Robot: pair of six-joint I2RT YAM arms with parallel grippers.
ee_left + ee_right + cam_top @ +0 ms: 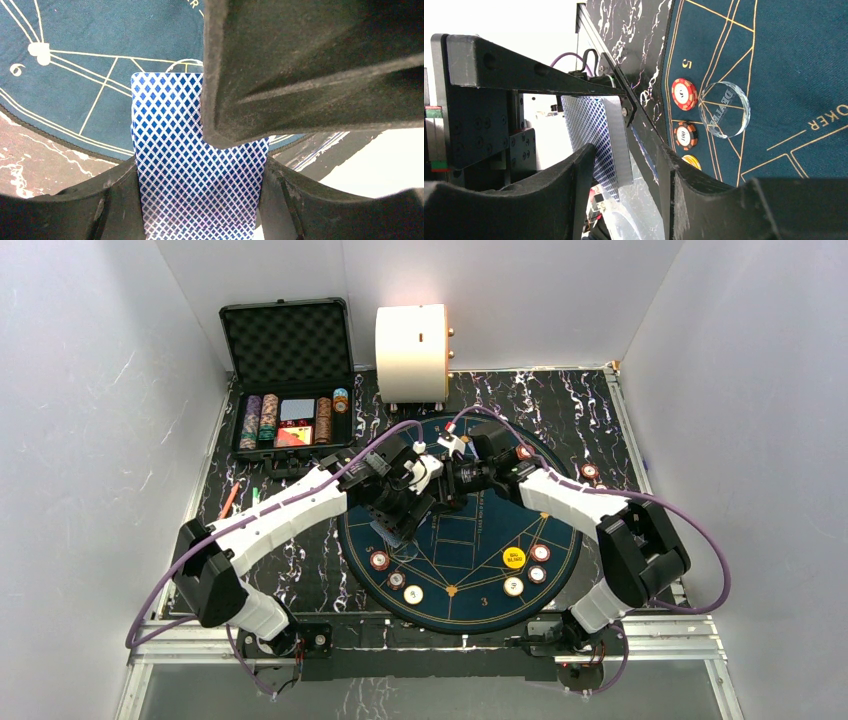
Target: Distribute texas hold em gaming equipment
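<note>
Off the far-left corner of the round blue mat, the black case stands open on the bench with stacked chips in its tray; on the mat's near-left rim three more chips are laid out, with a clear dealer disc just beside them; over the mat's left half my left pincer is clamped on the deck of blue-backed cards, a finger on each long edge and the deck reaching out above the felt; from the mat's centre my right pincer comes in head-on; in the left wrist view one of its fingers lies across the deck's top face, and in its own view the jaws stand apart astride the deck's end, though I cannot tell whether they have bitten on a card; on the mat's near-right rim sit the yellow button and a small cluster of chips, and two further chips lie at and just past the mat's far-right edge. I read this as the dealing step, with chips and buttons largely placed and cards not yet out; the next move calls for the right pincer to nip only the top card and slide it clear while the left holds the rest square; lifting two cards or fanning the deck is the risk.
</note>
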